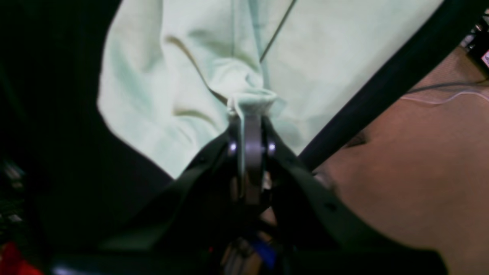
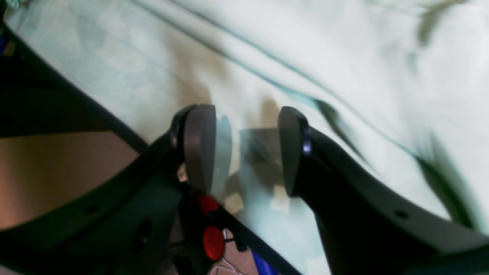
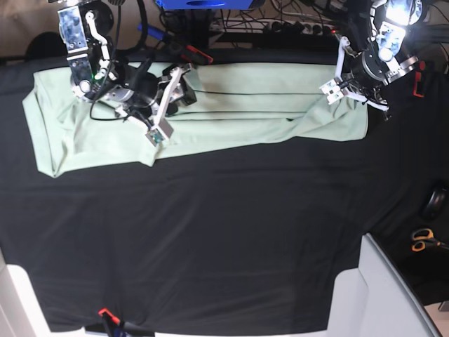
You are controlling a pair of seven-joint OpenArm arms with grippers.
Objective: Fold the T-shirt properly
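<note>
The pale mint-green T-shirt [image 3: 238, 112] lies spread as a long band across the far side of the black cloth [image 3: 210, 232], with a lengthwise fold along its upper part. My left gripper [image 1: 250, 114] is shut on a bunched bit of the T-shirt [image 1: 183, 68] at its edge; in the base view this gripper [image 3: 338, 90] sits at the shirt's right end. My right gripper [image 2: 244, 149] is open just above the T-shirt [image 2: 305, 49], nothing between its fingers [image 2: 198, 145]. In the base view it [image 3: 179, 84] hovers over the shirt's left half.
The table's far edge [image 1: 382, 88] runs close behind both grippers, with brown floor beyond. Cables and a blue unit [image 3: 200, 3] crowd the back. Scissors [image 3: 424, 240] and a dark round object [image 3: 435, 203] lie off the table's right side. A red clamp [image 3: 105, 312] holds the near edge.
</note>
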